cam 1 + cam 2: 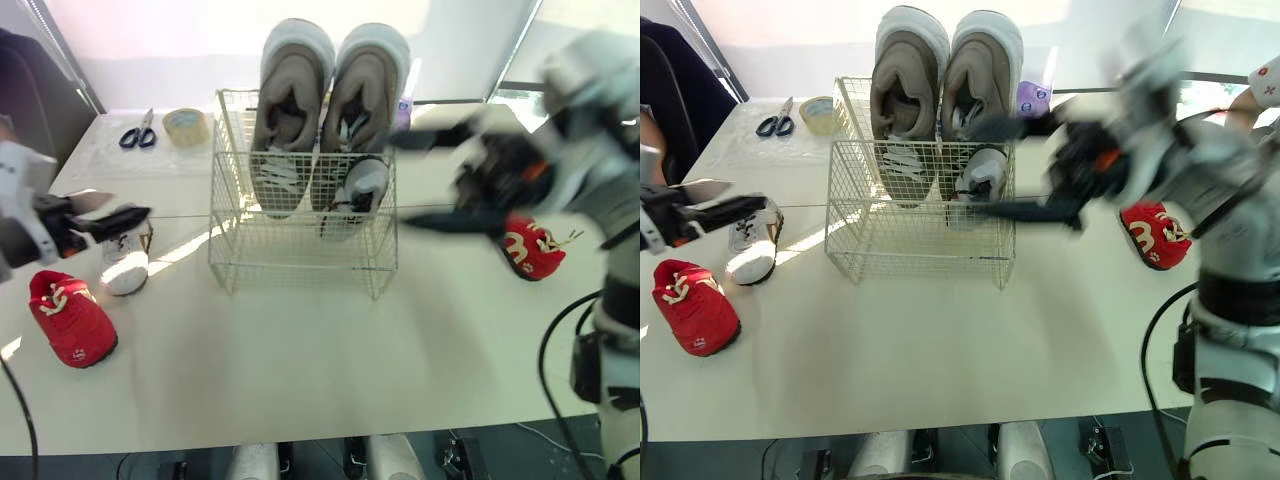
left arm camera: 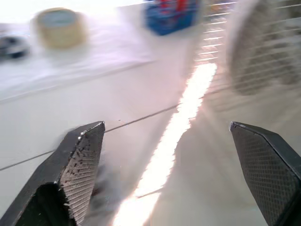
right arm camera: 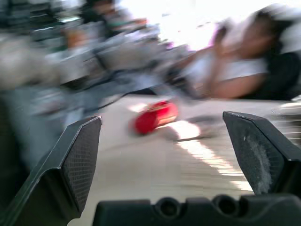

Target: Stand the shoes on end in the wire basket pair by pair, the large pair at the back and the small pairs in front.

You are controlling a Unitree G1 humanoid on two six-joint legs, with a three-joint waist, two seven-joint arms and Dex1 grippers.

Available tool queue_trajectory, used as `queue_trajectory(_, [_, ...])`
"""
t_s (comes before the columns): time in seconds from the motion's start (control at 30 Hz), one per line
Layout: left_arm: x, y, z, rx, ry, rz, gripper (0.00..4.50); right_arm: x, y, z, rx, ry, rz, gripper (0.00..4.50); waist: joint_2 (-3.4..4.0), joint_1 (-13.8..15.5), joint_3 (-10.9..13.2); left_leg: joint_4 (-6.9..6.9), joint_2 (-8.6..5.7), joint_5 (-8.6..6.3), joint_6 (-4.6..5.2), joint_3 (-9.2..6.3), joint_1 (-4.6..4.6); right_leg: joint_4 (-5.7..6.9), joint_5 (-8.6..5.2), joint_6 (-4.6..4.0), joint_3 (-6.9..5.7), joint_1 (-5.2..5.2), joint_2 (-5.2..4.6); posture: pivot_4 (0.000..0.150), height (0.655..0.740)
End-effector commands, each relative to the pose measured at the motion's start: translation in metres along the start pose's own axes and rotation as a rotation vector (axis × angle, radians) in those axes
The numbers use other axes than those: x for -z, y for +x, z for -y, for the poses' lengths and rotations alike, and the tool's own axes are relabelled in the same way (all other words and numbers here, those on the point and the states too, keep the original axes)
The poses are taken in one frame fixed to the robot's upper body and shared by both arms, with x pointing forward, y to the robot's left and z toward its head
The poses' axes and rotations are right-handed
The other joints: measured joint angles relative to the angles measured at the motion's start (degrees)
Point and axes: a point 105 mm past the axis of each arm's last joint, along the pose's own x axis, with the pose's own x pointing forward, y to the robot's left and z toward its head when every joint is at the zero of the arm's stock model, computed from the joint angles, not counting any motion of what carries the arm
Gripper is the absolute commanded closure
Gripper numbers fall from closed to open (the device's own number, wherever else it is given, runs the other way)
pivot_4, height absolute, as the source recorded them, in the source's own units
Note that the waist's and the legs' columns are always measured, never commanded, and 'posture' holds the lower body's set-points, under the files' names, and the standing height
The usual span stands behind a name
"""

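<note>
The wire basket [image 1: 290, 242] stands mid-table. Two large tan shoes [image 1: 292, 110] stand on end at its back, and a small grey shoe [image 1: 355, 195] stands in front of the right one. A small white shoe [image 1: 127, 258] lies left of the basket, with my left gripper [image 1: 110, 212] open just above it. One red shoe [image 1: 72, 318] lies at the near left, another red shoe [image 1: 533, 247] to the right of the basket. My right gripper [image 1: 412, 182] is open and empty beside the basket's right end. The right wrist view shows a red shoe [image 3: 155, 117] beyond the open fingers.
Scissors [image 1: 137, 131] and a tape roll [image 1: 186, 126] lie at the back left. A purple object [image 1: 1033, 98] sits behind the basket. A person [image 3: 244, 61] sits beyond the table, and a sleeve [image 1: 1265, 80] shows at the far right.
</note>
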Motion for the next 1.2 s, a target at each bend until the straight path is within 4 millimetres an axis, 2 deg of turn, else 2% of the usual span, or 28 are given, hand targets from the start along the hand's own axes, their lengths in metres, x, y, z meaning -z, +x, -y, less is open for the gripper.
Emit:
queue_trajectory(0.03, [-0.004, -0.016, -0.032, -0.118, 0.039, -0.010, 0.01, 0.015, 0.006, -0.006, -0.027, -0.061, -0.103, 0.00, -0.01, 0.3, 0.0, 0.14, -0.06, -0.05, 0.09, 0.01, -0.16, -0.02, 0.00, 0.00, -0.03, -0.07, -0.08, 0.150, 0.7400])
queue_trajectory(0.1, [0.007, -0.019, -0.043, -0.152, 0.031, -0.049, 0.01, 0.023, 0.008, -0.006, -0.040, -0.072, -0.130, 0.00, -0.09, 0.3, -0.1, 0.35, -0.15, -0.18, 0.28, 0.03, -0.35, -0.09, -0.01, -0.02, -0.06, -0.13, -0.23, 0.150, 0.7400])
queue_trajectory(0.17, [0.011, -0.017, -0.045, -0.137, -0.011, -0.050, 0.01, 0.025, 0.010, -0.007, -0.051, -0.078, -0.133, 0.00, -0.14, 0.2, -0.1, 0.37, -0.22, -0.18, 0.27, 0.12, -0.36, -0.10, 0.01, 0.01, -0.07, -0.13, -0.41, 0.150, 0.7400])
queue_trajectory(0.33, [0.017, 0.007, -0.038, -0.053, -0.038, -0.048, 0.01, 0.035, 0.014, -0.003, -0.047, -0.104, -0.160, 0.00, -0.25, 0.6, -0.1, 0.37, -0.23, -0.06, 0.08, 0.11, -0.37, -0.05, 0.02, 0.04, -0.16, -0.13, -0.36, 0.150, 0.7400])
queue_trajectory(0.43, [0.024, 0.020, -0.045, -0.066, -0.045, -0.072, 0.01, 0.038, 0.015, 0.000, -0.029, -0.119, -0.167, 0.00, -0.27, 0.8, -0.1, 0.38, -0.18, 0.00, 0.02, 0.12, -0.35, 0.02, 0.04, 0.07, -0.16, -0.13, -0.23, 0.150, 0.7400])
queue_trajectory(0.6, [0.044, 0.045, -0.063, -0.169, -0.044, -0.144, 0.01, 0.032, 0.015, 0.005, 0.013, -0.125, -0.134, 0.00, -0.34, 1.2, -0.1, 0.39, -0.17, 0.07, -0.08, 0.20, -0.35, 0.08, 0.04, 0.07, -0.19, -0.12, 0.00, 0.150, 0.7400])
queue_trajectory(0.7, [0.054, 0.063, -0.049, -0.087, -0.145, -0.156, 0.01, 0.029, 0.013, 0.007, 0.050, -0.125, -0.126, 0.00, -0.39, 1.2, -0.1, 0.41, -0.16, 0.08, -0.09, 0.21, -0.36, 0.09, 0.04, 0.07, -0.19, -0.12, 0.03, 0.150, 0.7400])
queue_trajectory(0.83, [0.073, 0.079, -0.034, -0.038, -0.150, -0.228, 0.01, 0.026, 0.010, 0.011, 0.100, -0.128, -0.124, 0.00, -0.42, 1.2, -0.2, 0.44, -0.15, 0.08, -0.07, 0.22, -0.37, 0.08, 0.05, 0.09, -0.19, -0.11, 0.02, 0.150, 0.7400])
queue_trajectory(0.93, [0.076, 0.084, -0.035, -0.069, -0.140, -0.231, 0.80, 0.025, 0.009, 0.013, 0.130, -0.134, -0.124, 0.00, -0.43, 1.2, -0.2, 0.44, -0.10, 0.07, -0.06, 0.15, -0.36, 0.09, 0.05, 0.09, -0.19, -0.10, 0.00, 0.150, 0.7400])
queue_trajectory(1.1, [0.061, 0.090, -0.032, -0.064, -0.178, -0.155, 3.26, 0.024, 0.008, 0.017, 0.168, -0.138, -0.123, 0.00, -0.44, 1.2, -0.2, 0.47, -0.08, 0.06, -0.03, 0.09, -0.35, 0.15, 0.05, 0.09, -0.19, -0.08, 0.00, 0.150, 0.7400])
queue_trajectory(1.17, [0.044, 0.091, -0.033, -0.055, -0.210, -0.082, 4.24, 0.025, 0.008, 0.019, 0.183, -0.142, -0.123, 0.00, -0.44, 1.2, -0.2, 0.47, -0.08, 0.04, 0.01, 0.03, -0.35, 0.16, 0.05, 0.09, -0.19, -0.08, 0.00, 0.150, 0.7400])
queue_trajectory(1.2, [0.033, 0.090, -0.034, -0.054, -0.223, -0.037, 4.44, 0.026, 0.008, 0.020, 0.189, -0.144, -0.124, 0.00, -0.48, 1.2, -0.2, 0.48, -0.08, 0.05, 0.00, 0.02, -0.35, 0.16, 0.05, 0.09, -0.19, -0.08, 0.00, 0.150, 0.7400])
